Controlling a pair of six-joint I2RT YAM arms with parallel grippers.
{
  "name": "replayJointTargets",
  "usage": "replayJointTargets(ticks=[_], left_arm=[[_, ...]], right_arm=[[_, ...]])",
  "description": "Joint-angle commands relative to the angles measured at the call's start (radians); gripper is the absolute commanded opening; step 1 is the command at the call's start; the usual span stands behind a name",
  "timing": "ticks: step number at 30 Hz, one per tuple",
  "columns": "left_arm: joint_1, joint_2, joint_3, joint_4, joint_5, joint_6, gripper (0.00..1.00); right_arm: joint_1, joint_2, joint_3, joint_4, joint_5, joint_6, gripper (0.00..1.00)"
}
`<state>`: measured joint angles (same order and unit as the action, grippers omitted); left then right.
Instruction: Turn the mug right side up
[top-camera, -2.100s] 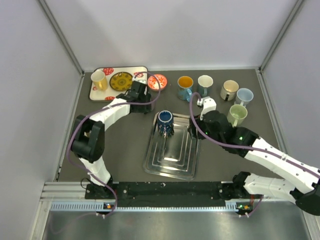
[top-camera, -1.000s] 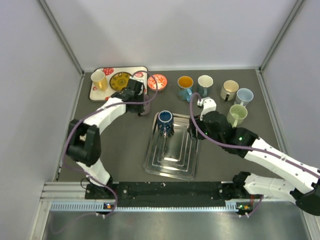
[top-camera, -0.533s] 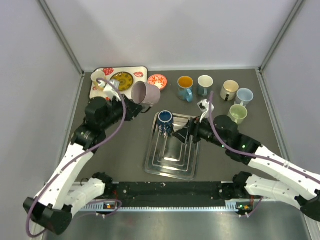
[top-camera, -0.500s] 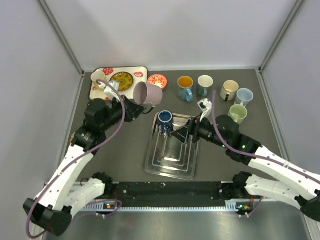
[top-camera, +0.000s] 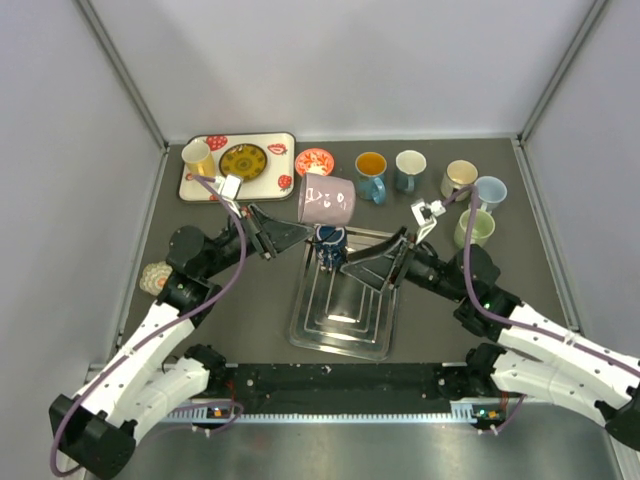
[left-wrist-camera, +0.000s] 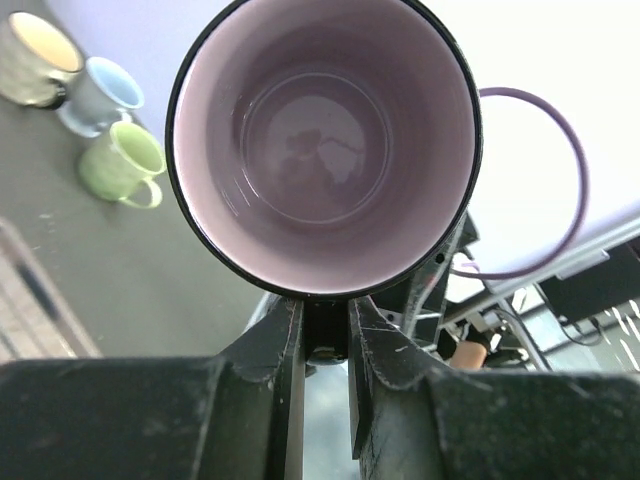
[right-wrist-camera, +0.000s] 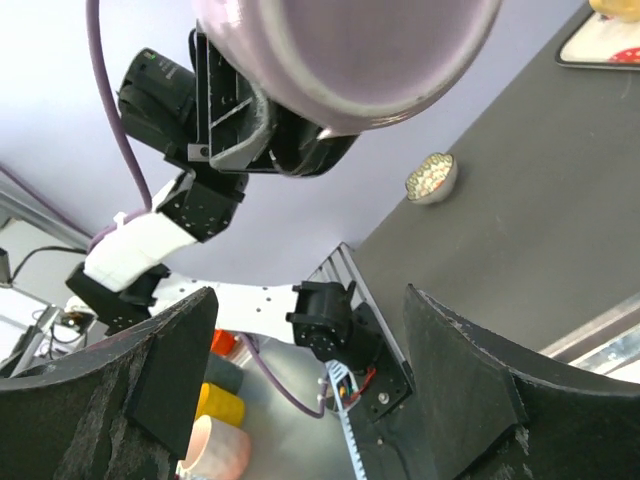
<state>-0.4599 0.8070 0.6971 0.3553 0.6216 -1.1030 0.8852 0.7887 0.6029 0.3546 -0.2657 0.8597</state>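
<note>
1. Left wrist view: the left gripper (left-wrist-camera: 325, 335) has its jaws pressed together on a narrow dark part just under the rim of the lilac mug (left-wrist-camera: 322, 150). Whether that part is the handle cannot be told.
2. The mug's black-rimmed mouth faces this camera squarely and fills the upper middle of the frame.
3. In the top external view the lilac mug (top-camera: 328, 200) is in the air, lying on its side, at the centre of the frame. The left gripper (top-camera: 295, 230) holds it from the lower left.
4. Just below it in the frame, a blue mug (top-camera: 330, 240) stands at the far end of the metal tray (top-camera: 345, 325).
5. The right gripper (top-camera: 365, 272) has its jaws spread wide and holds nothing. It sits over the tray, just right of the blue mug.
6. In the right wrist view its fingers (right-wrist-camera: 480, 400) fill the lower corners, and the lilac mug's rounded base (right-wrist-camera: 350, 50) sits at the top edge.
7. Five more mugs (top-camera: 409, 168) stand upright at the upper right of the top external view.
8. A patterned tray (top-camera: 285, 140) lies at the upper left.
9. A small bowl (top-camera: 155, 278) sits at the left.
</note>
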Motion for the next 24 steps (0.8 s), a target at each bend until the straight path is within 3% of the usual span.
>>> replayJointTargets(ticks=[1,15,24], left_arm=[[-0.028,-0.029,0.004,0.271,0.033,-0.080,0.00],[-0.074,-0.040,-0.021,0.228,0.024,-0.040,0.00],[-0.079,-0.048,-0.034,0.226,0.044,-0.041,0.00]], right_arm=[[-0.005,0.017,0.021,0.121,-0.026,0.021,0.75],[-0.028,0.153,0.155,0.199,-0.032,0.002,0.72],[-0.060,0.227,0.159,0.305,-0.049,0.073,0.57]])
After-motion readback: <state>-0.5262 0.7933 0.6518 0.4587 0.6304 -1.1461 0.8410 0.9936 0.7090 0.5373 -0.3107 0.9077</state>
